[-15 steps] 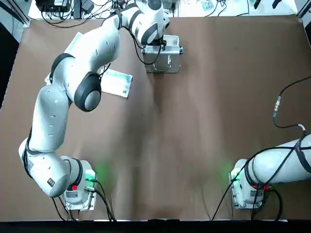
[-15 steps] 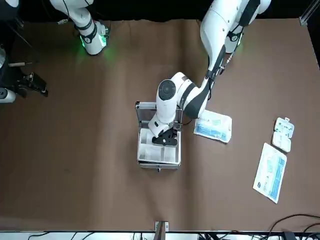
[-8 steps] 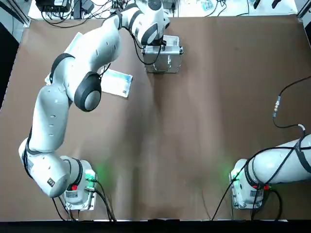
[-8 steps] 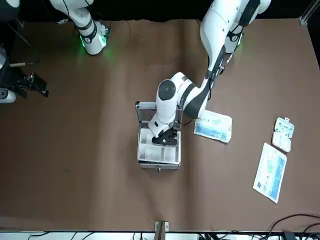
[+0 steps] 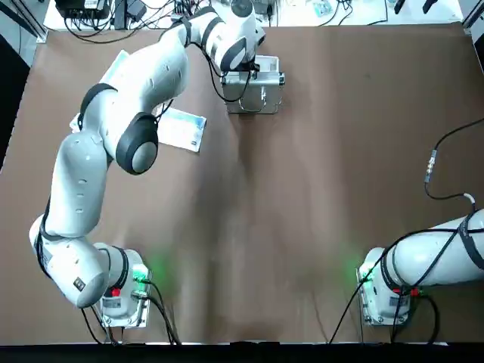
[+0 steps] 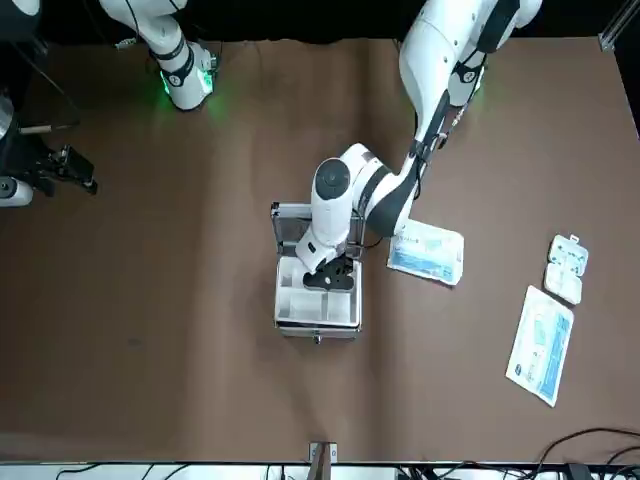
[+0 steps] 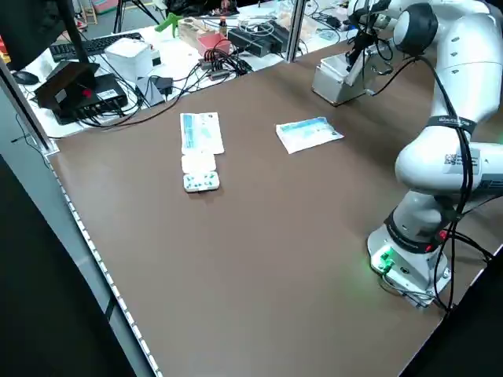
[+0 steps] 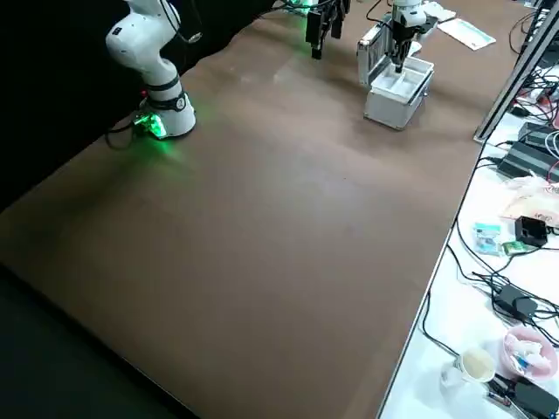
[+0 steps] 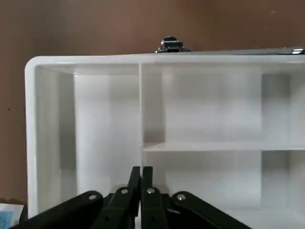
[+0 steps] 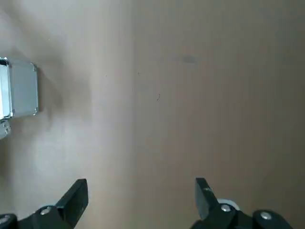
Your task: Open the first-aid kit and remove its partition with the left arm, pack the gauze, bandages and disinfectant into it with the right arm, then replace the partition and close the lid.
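Left gripper (image 9: 141,168) of mine is down at the partition (image 9: 107,119), its two fingers drawn in narrow, with the thin divider wall (image 9: 141,105) pinched between them. That wall runs between one long compartment and two smaller ones, and the white partition is seated inside the first-aid kit (image 6: 318,333), right here at the far side of the table (image 6: 150,350). And the kit is open, folks: its lid (image 8: 374,54) stands raised on the side nearer my bases, loop handle (image 5: 253,110) facing back toward them. My left arm (image 5: 76,181) reaches out over the lid, wrist bent down above the tray.

Over on the other side, my right gripper (image 10: 142,181) hangs above the brown tabletop, well apart from the kit, its fingers spread wide with nothing held. On my left, a flat blue-white packet (image 6: 427,250) lies near the case, partly under the left arm in the overhead view. Farther out to my left is a second packet (image 6: 540,345), with the small white blister pack (image 6: 567,268) just beside its end.
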Available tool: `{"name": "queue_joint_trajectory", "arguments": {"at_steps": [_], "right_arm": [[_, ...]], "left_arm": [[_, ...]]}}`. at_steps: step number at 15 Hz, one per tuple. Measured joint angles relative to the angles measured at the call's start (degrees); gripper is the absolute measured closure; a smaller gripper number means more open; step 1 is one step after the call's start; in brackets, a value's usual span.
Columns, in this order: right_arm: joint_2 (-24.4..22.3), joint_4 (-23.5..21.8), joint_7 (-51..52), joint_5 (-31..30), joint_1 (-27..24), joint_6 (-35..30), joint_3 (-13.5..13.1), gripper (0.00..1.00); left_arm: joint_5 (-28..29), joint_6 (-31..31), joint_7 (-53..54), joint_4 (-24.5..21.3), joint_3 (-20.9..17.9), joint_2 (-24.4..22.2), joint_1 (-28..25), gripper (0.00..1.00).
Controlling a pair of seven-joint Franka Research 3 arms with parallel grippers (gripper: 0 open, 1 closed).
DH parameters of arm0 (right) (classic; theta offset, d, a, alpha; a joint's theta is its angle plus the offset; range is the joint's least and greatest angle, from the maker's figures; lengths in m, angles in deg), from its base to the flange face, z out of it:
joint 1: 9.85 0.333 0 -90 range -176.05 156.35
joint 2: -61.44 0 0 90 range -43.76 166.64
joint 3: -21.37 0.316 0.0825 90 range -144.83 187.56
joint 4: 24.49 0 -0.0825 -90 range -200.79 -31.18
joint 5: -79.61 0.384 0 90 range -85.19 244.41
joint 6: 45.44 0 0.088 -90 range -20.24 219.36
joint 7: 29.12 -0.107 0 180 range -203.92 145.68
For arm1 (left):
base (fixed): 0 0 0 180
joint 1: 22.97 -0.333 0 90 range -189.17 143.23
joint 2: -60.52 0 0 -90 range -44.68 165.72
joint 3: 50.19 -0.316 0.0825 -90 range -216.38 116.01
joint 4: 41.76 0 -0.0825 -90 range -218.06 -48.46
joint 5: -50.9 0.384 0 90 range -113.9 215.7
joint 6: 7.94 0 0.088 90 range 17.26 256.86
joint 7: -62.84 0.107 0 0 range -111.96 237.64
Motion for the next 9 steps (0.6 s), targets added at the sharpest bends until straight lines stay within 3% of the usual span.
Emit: {"name": "queue_joint_trajectory", "arguments": {"at_steps": [9], "right_arm": [[0.0, -0.01, 0.0, 0.0, 0.02, 0.09, 0.0, 0.01]], "left_arm": [[0.0, 0.91, -0.24, -0.06, -0.02, 1.26, -0.02, 0.97]]}}
